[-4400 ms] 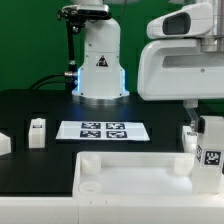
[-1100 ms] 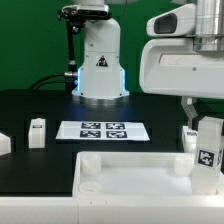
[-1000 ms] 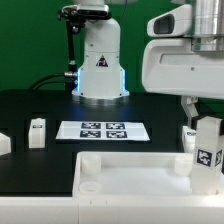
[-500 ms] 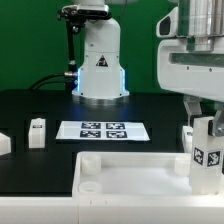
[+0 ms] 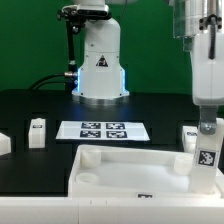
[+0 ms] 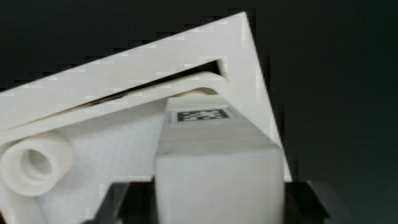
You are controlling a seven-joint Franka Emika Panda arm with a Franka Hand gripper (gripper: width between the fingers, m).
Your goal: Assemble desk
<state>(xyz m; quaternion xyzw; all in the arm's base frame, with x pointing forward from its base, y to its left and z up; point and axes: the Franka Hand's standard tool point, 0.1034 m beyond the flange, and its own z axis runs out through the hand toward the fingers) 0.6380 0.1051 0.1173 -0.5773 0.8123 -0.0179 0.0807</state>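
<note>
The white desk top (image 5: 130, 172) lies at the front of the black table, with a round socket (image 5: 88, 181) at its near left corner. My gripper (image 5: 207, 137) is shut on a white square leg (image 5: 207, 160) that bears a black-and-white tag. The leg stands upright at the top's right end. In the wrist view the leg (image 6: 217, 150) runs out from between my dark fingers (image 6: 128, 203), so the gripper (image 6: 217, 208) is closed on it. It points at a corner of the desk top (image 6: 107, 110). A round socket (image 6: 36, 166) shows beside it.
The marker board (image 5: 101, 130) lies mid-table. One loose leg (image 5: 37, 131) stands at the exterior view's left and another (image 5: 3, 144) at the far left edge. A third leg (image 5: 189, 134) stands behind the gripper. The robot base (image 5: 100, 62) rises at the back.
The hand has turned on its vertical axis while keeping the leg, and now shows narrow. The leg has stayed at the same height. The desk top has shifted a little to the exterior view's left.
</note>
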